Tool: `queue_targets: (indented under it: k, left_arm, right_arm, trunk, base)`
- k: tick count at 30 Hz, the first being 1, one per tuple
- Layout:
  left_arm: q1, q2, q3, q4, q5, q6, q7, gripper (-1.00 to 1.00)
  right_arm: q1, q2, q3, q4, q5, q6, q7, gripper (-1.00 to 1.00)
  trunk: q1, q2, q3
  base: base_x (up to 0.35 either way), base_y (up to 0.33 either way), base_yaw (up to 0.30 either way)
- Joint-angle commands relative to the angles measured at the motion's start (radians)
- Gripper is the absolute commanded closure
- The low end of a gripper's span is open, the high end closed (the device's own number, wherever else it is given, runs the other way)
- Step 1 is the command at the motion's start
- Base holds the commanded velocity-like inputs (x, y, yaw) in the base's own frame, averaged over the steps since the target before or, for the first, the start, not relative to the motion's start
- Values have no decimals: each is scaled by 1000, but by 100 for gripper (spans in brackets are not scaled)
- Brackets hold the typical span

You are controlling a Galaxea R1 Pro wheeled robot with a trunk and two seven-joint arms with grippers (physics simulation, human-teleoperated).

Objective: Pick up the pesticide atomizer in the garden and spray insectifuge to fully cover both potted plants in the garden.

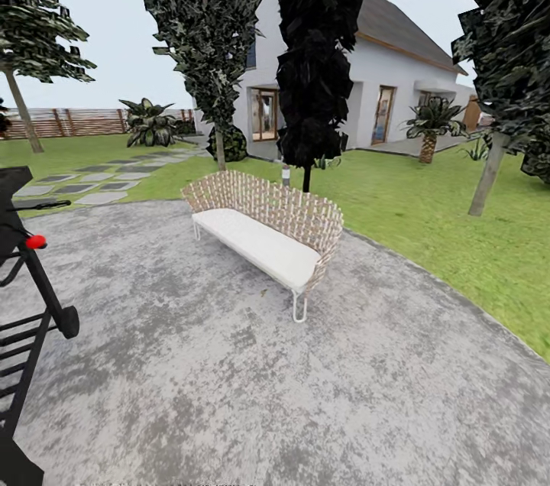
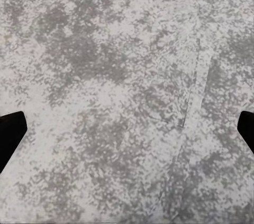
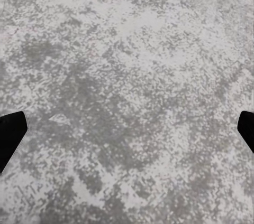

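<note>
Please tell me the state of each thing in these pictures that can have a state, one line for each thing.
left gripper: open, holding nothing, above the paved patio.
right gripper: open, holding nothing, above the patio.
woven bench: upright on the patio, seat unoccupied.
black grill: standing at the patio's left edge, partly cut off.

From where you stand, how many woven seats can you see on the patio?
1: a woven bench with a white cushion, near the patio's far edge, in front of the dark trees. Others may lie outside the view.
</note>
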Motion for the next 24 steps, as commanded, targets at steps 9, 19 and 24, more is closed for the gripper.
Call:
queue_targets:
  k: [9, 19, 24]
  left_arm:
    - [-1, -1, 1, 3, 2, -3, 0, -100]
    - [-1, -1, 1, 4, 1, -3, 0, -100]
    - [-2, -1, 1, 4, 1, -3, 0, -100]
  right_arm:
    - [0, 0, -3, 1, 1, -3, -1, -100]
    - [0, 0, -3, 0, 0, -4, -1, -100]
    - [0, 0, -3, 0, 1, -4, -1, -100]
  trunk:
    - [0, -1, -6]
    - [0, -1, -12]
    - [0, -1, -16]
  base:
    - [0, 0, 277]
    - [0, 0, 277]
    - [0, 0, 277]
